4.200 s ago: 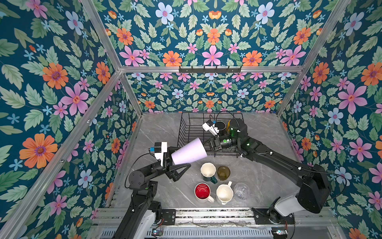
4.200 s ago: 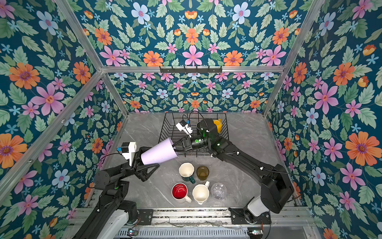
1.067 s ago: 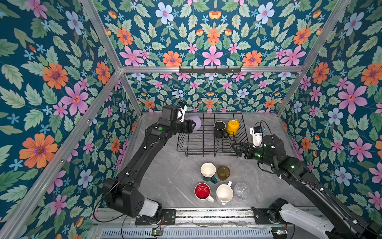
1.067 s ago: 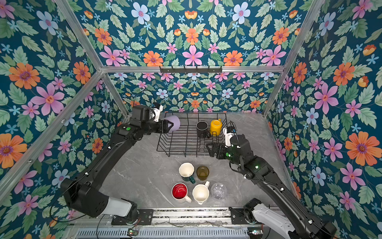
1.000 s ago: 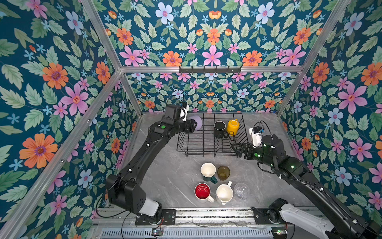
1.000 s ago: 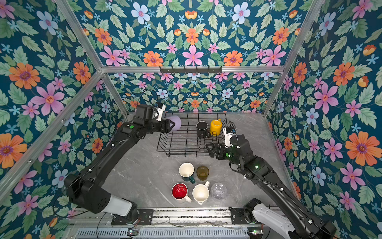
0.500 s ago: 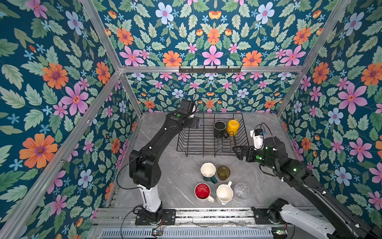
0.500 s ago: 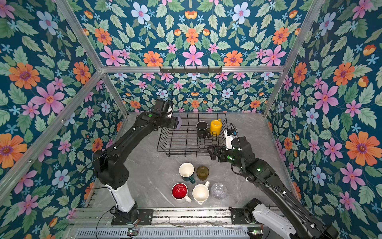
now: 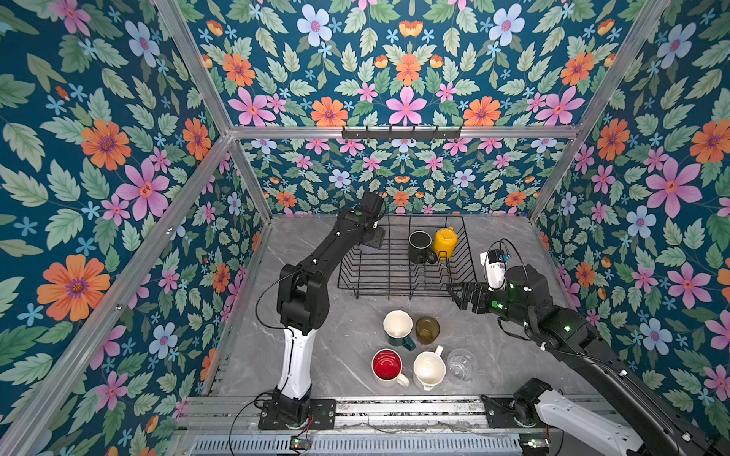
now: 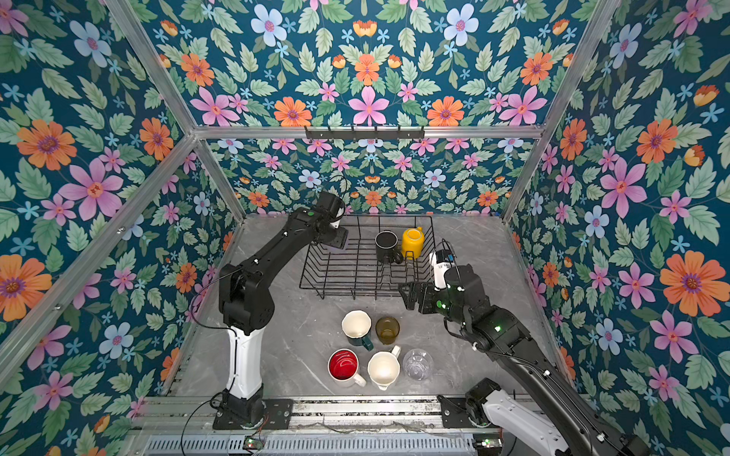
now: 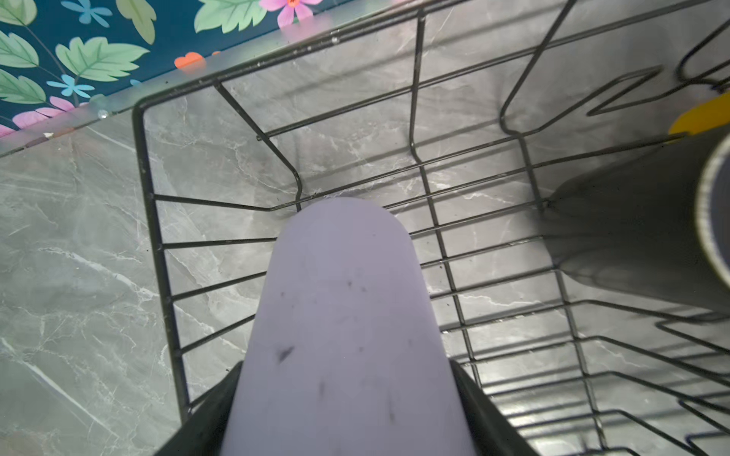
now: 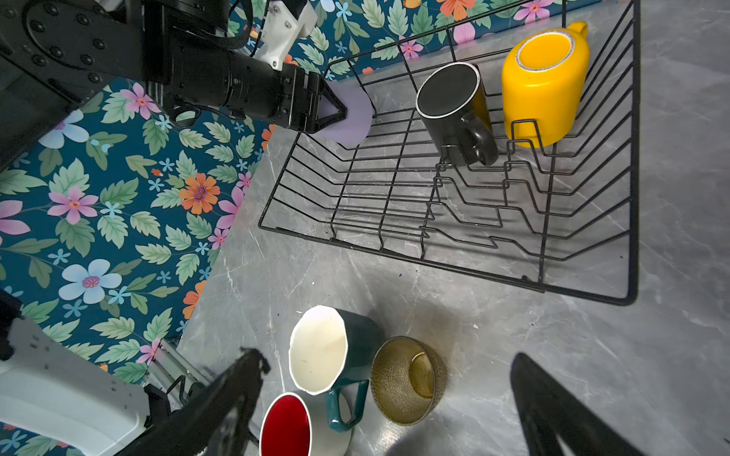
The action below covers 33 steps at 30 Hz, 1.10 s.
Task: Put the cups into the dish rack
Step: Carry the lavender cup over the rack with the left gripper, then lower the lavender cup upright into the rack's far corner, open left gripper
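Left wrist view showed the left gripper pinching the lilac tumbler over the far left corner of the dish rack. Step in hand: placement. Next move probably called for lowering onto the wires, then release. Right gripper hung spread, empty

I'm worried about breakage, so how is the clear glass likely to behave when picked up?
The clear glass looks thin-walled, so probably fragile and light. No handle shows, so its shiny wall may slip in a grip. It stands upright and squat beside the white mug, so a push would likely slide it, not tip it.
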Each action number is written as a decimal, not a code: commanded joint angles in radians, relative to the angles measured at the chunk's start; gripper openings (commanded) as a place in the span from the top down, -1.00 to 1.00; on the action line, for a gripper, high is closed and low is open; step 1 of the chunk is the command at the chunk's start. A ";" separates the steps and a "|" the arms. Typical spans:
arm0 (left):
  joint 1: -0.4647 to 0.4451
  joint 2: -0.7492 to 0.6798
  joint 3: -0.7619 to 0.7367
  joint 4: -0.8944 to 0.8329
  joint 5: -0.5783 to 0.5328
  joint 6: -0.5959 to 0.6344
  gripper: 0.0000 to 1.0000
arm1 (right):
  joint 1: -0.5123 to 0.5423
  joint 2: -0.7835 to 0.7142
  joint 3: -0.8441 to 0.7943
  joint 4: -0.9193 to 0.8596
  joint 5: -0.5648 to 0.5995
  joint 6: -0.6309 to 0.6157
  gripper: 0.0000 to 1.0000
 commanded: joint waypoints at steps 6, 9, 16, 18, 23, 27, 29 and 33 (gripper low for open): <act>0.001 0.071 0.041 -0.018 -0.045 0.024 0.99 | 0.000 0.006 0.002 0.009 0.003 0.000 -0.96; 0.003 0.085 0.041 -0.018 -0.049 0.023 0.79 | 0.000 0.006 -0.002 0.011 0.001 0.002 -0.96; 0.012 0.105 0.039 -0.016 -0.036 0.011 0.18 | 0.000 0.005 -0.002 0.008 0.001 0.000 -0.96; 0.013 0.109 0.039 -0.013 -0.040 0.012 0.08 | 0.000 0.005 -0.002 0.008 0.001 0.000 -0.96; 0.015 0.111 0.030 -0.003 -0.043 0.022 -0.37 | 0.000 0.005 -0.004 0.008 0.001 0.000 -0.96; 0.015 0.108 0.017 0.009 -0.039 0.032 -0.54 | 0.000 0.005 -0.004 0.010 0.001 0.000 -0.96; 0.016 0.106 0.012 0.017 -0.042 0.031 -0.62 | 0.000 0.008 -0.003 0.012 0.000 0.000 -0.96; 0.023 0.104 0.011 0.022 -0.039 0.030 -0.76 | 0.000 0.012 0.000 0.018 -0.004 0.000 -0.96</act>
